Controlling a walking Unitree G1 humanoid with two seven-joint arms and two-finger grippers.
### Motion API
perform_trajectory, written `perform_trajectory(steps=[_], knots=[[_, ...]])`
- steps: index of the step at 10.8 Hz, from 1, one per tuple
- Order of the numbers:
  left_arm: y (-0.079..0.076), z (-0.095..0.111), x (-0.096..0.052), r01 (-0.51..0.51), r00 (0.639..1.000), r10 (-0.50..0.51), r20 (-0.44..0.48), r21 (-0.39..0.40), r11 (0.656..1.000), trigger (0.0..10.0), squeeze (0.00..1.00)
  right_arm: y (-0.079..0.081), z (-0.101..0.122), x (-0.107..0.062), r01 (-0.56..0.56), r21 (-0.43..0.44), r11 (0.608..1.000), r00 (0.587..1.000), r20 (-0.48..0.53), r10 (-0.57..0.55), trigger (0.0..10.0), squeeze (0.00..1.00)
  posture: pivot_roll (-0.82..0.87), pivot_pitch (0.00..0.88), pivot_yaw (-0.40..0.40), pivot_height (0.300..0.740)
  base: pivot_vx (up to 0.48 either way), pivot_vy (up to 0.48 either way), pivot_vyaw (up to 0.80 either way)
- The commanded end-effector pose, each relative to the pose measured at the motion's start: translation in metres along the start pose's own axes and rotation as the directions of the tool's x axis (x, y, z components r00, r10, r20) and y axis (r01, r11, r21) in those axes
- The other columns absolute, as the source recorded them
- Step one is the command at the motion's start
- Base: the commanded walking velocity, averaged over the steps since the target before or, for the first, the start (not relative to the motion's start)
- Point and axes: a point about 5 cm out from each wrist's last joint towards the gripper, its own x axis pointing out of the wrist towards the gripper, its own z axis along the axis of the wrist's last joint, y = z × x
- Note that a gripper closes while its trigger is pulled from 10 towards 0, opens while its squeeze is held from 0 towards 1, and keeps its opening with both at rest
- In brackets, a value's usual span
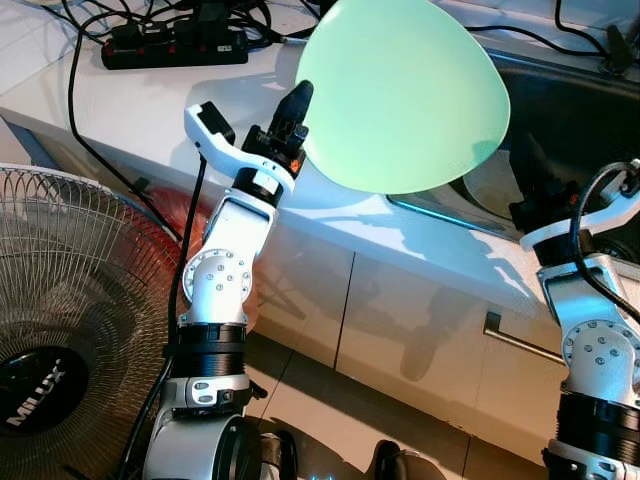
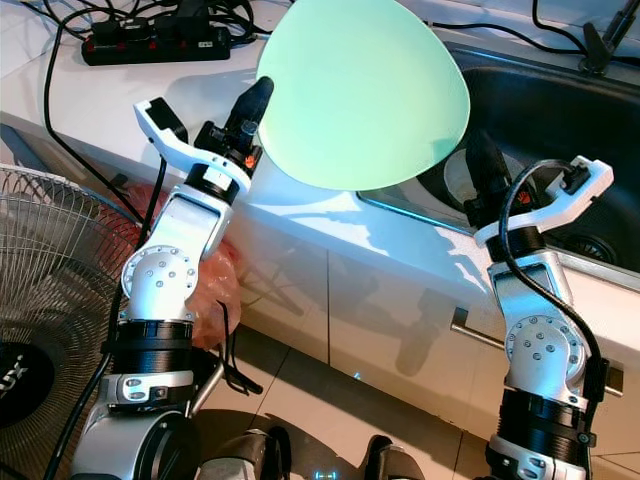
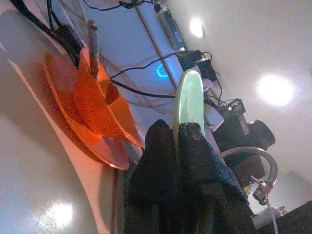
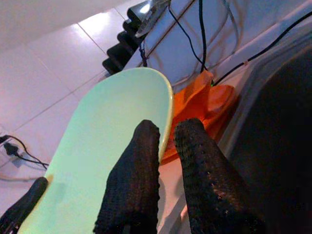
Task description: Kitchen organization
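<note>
the white surface (image 1: pixel 150 110) runs from a black power strip (image 1: pixel 175 47) with tangled cables at its far edge to a dark sink (image 2: pixel 560 110) set into it. above the surface, between strip and sink, a pale green plate (image 1: pixel 405 95) is held up tilted. the left tool (image 1: pixel 296 110) is clamped on the plate's rim, fingers (image 3: pixel 195 151) pressed to either face. the right tool (image 4: pixel 168 141) sits at the sink side of the plate with a narrow gap, gripping nothing. orange plates (image 3: pixel 92 112) stand stacked on the surface behind. below the surface are white cabinet doors with a bar handle (image 1: pixel 515 338), a tiled floor and a fan (image 1: pixel 70 330).
</note>
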Motion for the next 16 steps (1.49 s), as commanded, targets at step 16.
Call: perform_trajectory(steps=[16], knots=[[-0.034,-0.018,0.015,0.125,0.992,-0.126,-0.004,-0.081,0.989,10.0,0.00,0.022,-0.031,0.003,-0.048,0.174,0.984,0.998,-0.031,0.054,7.3,0.00,0.01,0.187,0.012,0.740,0.000,0.000,0.00]])
